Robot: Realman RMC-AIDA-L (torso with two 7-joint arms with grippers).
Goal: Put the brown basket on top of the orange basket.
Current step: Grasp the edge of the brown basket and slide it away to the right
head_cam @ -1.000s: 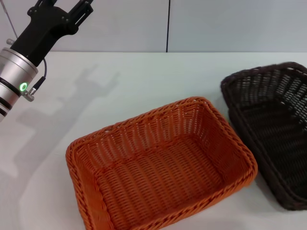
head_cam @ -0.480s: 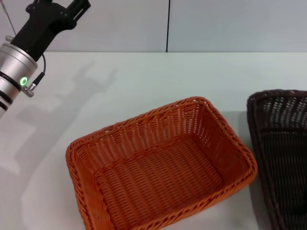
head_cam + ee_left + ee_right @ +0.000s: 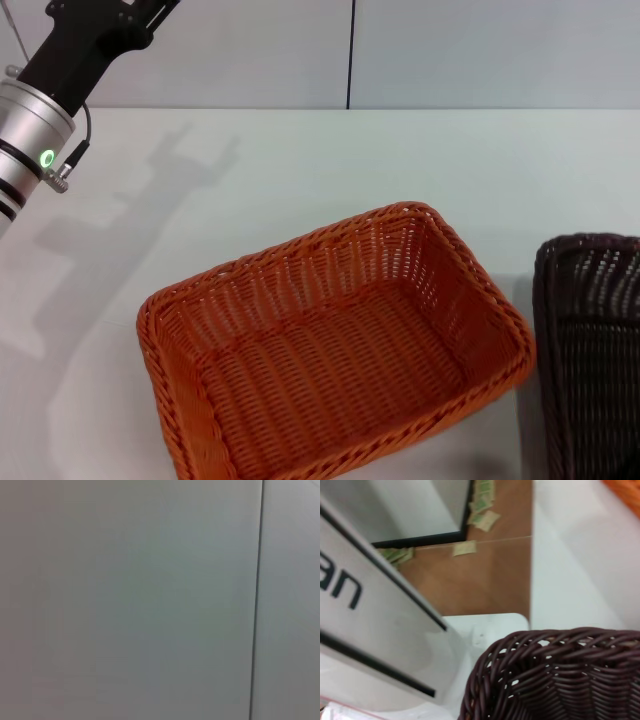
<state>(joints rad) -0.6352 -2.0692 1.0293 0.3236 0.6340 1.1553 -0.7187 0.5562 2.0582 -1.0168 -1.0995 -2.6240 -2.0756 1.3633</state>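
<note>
The orange basket stands empty on the white table, at the front middle of the head view. The brown basket is to its right, apart from it and cut off by the right and bottom edges. Its braided rim fills the near part of the right wrist view, with a corner of the orange basket farther off. My right gripper does not show in any view. My left gripper is raised at the far left, well away from both baskets, its fingers spread and empty, their tips cut off by the top edge.
The white table runs back to a grey wall with a dark vertical seam. The left wrist view shows only that wall. The right wrist view shows brown floor and a white panel beyond the table edge.
The brown basket has moved to the right and toward me, partly leaving the head view. The left arm has drifted slightly. The orange basket has not moved.
</note>
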